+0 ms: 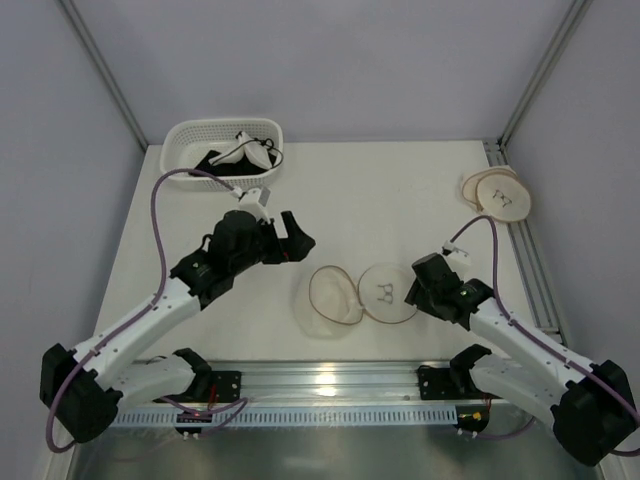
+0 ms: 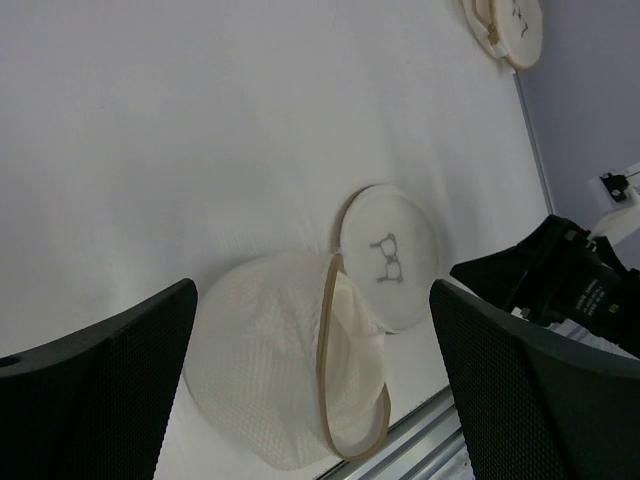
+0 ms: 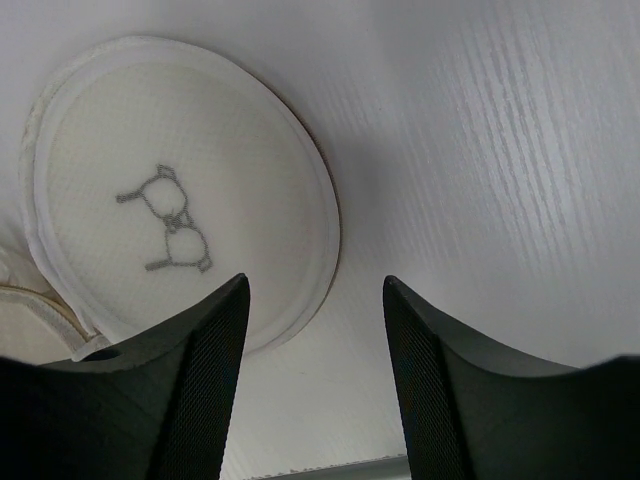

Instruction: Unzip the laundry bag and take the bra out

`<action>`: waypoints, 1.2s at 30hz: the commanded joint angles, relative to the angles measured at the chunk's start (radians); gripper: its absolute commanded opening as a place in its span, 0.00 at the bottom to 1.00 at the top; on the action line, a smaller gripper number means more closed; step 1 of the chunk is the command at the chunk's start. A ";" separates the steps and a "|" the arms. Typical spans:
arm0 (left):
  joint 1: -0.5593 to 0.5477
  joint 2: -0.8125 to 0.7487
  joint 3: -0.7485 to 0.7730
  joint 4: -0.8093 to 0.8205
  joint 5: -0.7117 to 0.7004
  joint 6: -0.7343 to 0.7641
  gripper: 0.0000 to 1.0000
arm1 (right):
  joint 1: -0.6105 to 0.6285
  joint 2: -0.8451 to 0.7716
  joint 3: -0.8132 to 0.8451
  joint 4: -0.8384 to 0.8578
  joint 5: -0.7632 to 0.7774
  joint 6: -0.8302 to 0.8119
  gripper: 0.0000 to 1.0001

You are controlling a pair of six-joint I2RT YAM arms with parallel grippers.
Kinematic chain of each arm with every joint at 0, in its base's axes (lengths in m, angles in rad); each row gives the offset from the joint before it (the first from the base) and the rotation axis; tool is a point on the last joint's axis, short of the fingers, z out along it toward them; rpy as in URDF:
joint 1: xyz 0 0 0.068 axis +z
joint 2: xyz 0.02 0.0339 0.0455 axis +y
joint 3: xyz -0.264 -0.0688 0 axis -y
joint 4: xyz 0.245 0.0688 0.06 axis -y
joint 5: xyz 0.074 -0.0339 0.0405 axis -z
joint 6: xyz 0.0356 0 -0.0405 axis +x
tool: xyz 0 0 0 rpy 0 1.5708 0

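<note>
My left claw (image 1: 285,242) wide open, empty, near the mesh bag (image 1: 333,297), my right claw (image 3: 315,290) open, empty, at its lid (image 3: 170,190)

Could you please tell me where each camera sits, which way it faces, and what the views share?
Top external: above and behind the robot, looking down on the table; the left gripper and right gripper both show.
Left wrist: carried by the left gripper, looking across the table at the opened laundry bag; its own fingers frame the view.
Right wrist: close above the bag's marked lid, looking down; its own fingers fill the bottom.
Shared: all three show that lid.
</note>
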 commanded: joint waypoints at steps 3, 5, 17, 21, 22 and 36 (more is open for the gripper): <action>-0.003 -0.160 -0.058 -0.017 0.003 -0.049 1.00 | -0.007 0.123 -0.003 0.129 -0.008 0.033 0.57; -0.001 -0.215 -0.060 -0.048 0.002 -0.055 0.99 | -0.008 0.163 0.002 0.148 -0.013 0.039 0.55; -0.001 -0.351 -0.081 -0.169 -0.001 -0.078 0.99 | -0.007 0.231 -0.032 0.197 -0.014 0.093 0.35; -0.003 -0.386 -0.072 -0.200 -0.008 -0.087 0.99 | -0.008 0.248 -0.052 0.211 -0.020 0.101 0.42; -0.003 -0.398 -0.067 -0.206 -0.008 -0.085 0.99 | -0.008 0.251 -0.052 0.202 -0.020 0.102 0.46; -0.003 -0.417 -0.066 -0.235 -0.008 -0.084 1.00 | -0.007 0.022 0.031 0.006 0.105 0.087 0.67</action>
